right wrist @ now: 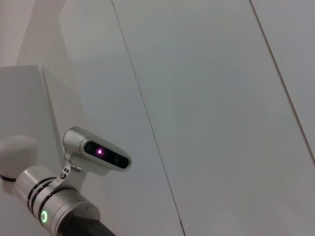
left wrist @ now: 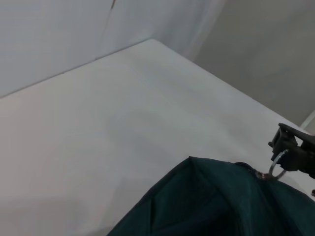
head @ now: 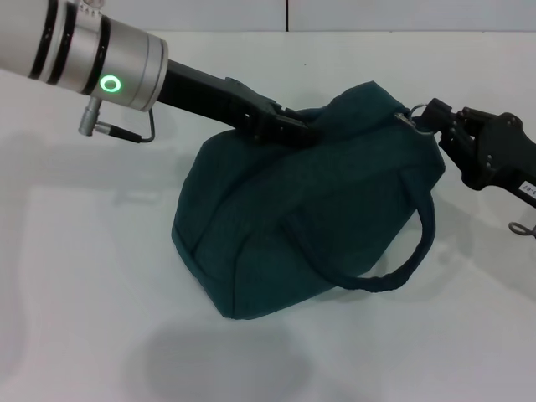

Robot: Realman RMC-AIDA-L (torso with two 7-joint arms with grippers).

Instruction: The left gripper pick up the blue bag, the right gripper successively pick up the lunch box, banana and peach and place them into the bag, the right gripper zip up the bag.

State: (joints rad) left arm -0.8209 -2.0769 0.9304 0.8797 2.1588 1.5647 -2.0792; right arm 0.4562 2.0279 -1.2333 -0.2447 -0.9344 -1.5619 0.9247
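left gripper (head: 289,127) part open at blue bag (head: 310,209), right gripper (head: 431,121) at zipper ring (head: 416,115) (white table (head: 84,276))

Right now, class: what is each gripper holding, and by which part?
The left gripper holds nothing yet; it is part open at the dark teal bag's top edge. The right gripper holds the metal zipper ring at the bag's end.

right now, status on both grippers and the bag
Left gripper part open at bag top edge. Right gripper shut on zipper ring, far end. Bag looks zipped; nothing in the way.
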